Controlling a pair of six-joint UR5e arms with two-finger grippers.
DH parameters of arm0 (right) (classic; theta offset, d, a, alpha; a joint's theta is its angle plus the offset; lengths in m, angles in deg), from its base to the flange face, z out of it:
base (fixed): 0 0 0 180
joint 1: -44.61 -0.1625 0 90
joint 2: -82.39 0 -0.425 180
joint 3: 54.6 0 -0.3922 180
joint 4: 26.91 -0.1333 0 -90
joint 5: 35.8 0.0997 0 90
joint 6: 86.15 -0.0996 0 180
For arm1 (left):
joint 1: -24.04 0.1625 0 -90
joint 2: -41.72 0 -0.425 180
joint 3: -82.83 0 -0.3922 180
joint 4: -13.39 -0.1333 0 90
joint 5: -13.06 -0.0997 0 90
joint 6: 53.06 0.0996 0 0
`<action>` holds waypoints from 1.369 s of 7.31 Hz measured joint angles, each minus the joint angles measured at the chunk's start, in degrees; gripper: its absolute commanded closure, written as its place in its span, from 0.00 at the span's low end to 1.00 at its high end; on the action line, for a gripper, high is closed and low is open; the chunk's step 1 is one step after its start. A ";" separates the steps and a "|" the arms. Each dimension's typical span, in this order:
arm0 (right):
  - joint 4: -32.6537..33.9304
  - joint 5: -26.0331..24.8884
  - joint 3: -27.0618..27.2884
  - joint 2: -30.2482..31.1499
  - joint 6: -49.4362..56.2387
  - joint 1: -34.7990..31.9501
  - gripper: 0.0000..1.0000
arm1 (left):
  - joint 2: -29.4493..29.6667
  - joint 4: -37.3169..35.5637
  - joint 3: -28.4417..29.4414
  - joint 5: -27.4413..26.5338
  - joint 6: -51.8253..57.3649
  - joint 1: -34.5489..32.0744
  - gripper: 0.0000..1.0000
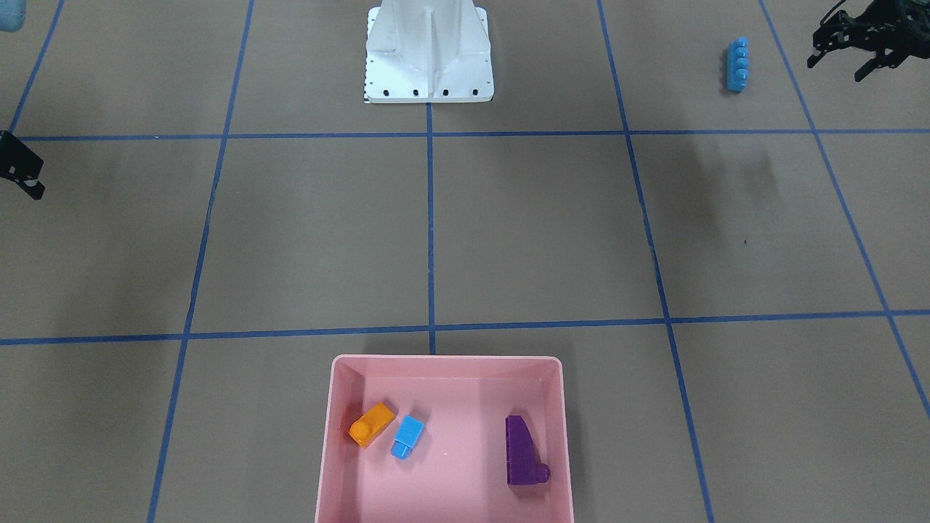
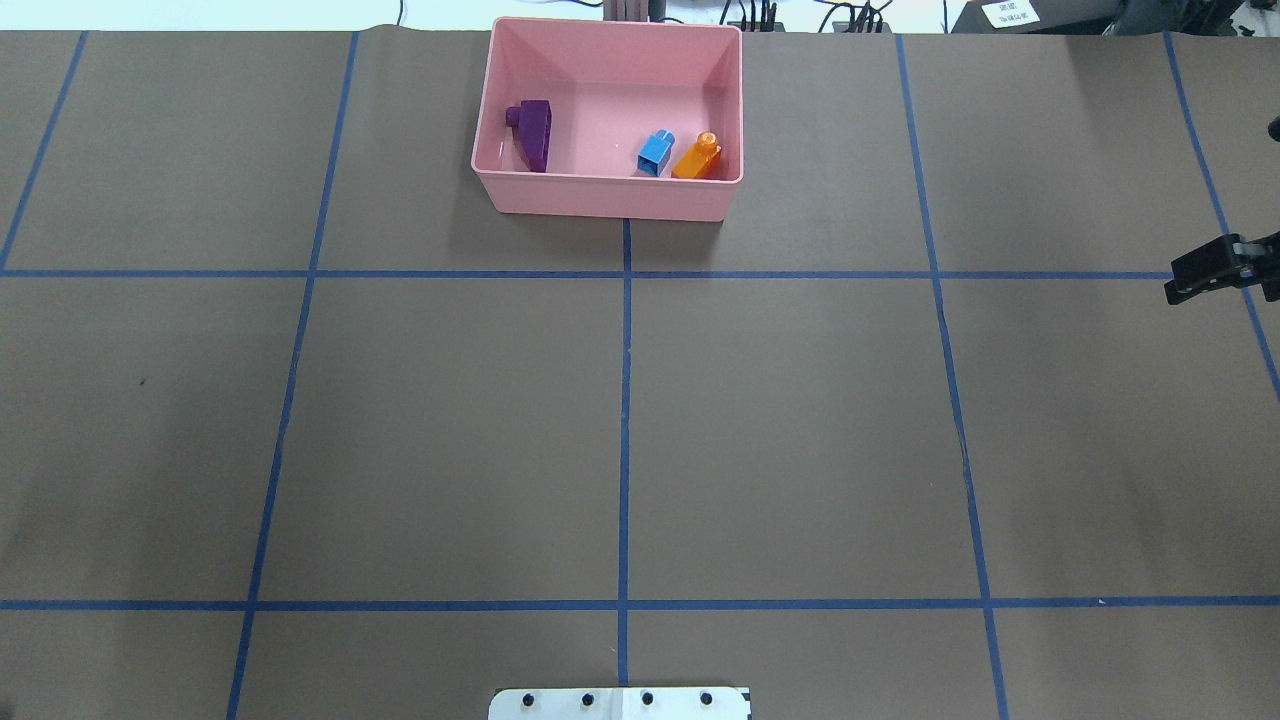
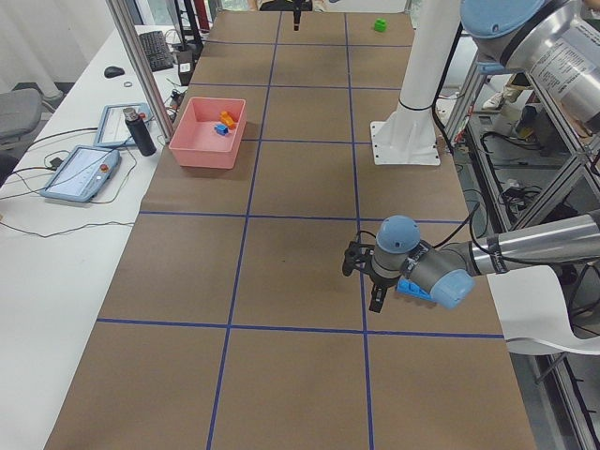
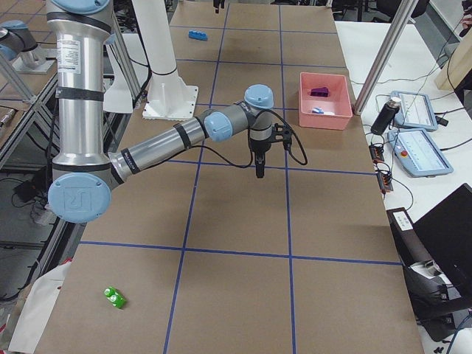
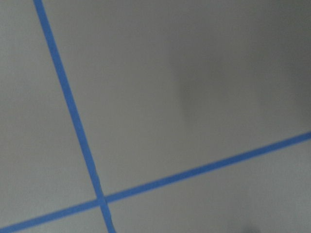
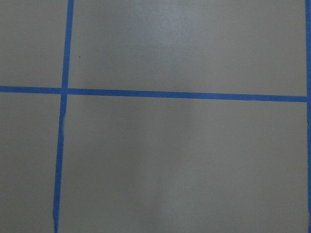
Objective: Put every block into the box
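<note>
The pink box (image 1: 447, 359) stands at the table's far middle edge, also in the overhead view (image 2: 610, 200). In it lie the orange brick (image 1: 371, 425), the small blue brick (image 1: 407, 436) and the purple wedge (image 1: 522, 450). The long blue brick (image 1: 737, 65) lies on the table by my left gripper (image 1: 835, 70), which hovers open and empty just beside it. The green brick (image 4: 113, 296) lies at the table's right end near the robot's side. My right gripper (image 2: 1172, 292) hangs over bare table, fingers apart and empty.
The white metal robot base (image 1: 429, 58) stands at the near middle edge. Blue tape lines (image 2: 625, 400) divide the brown table. Beyond the box's side, tablets (image 3: 84, 173) and a dark bottle (image 3: 141, 131) lie on a white bench.
</note>
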 measured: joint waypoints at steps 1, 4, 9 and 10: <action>-0.04 0.00 0.01 0.49 0.00 0.10 0.01 | -0.12 0.22 0.28 0.30 -1.77 2.85 0.00; -0.19 0.00 0.51 2.33 0.25 0.27 0.01 | 2.17 0.29 0.70 0.29 -11.45 15.74 0.00; -0.28 0.00 0.39 2.35 0.18 0.98 0.01 | 8.67 0.25 6.03 -5.15 -18.62 28.89 0.00; -0.33 0.00 0.36 2.24 0.16 1.04 0.01 | 9.40 0.30 6.46 -6.37 -19.78 31.22 0.11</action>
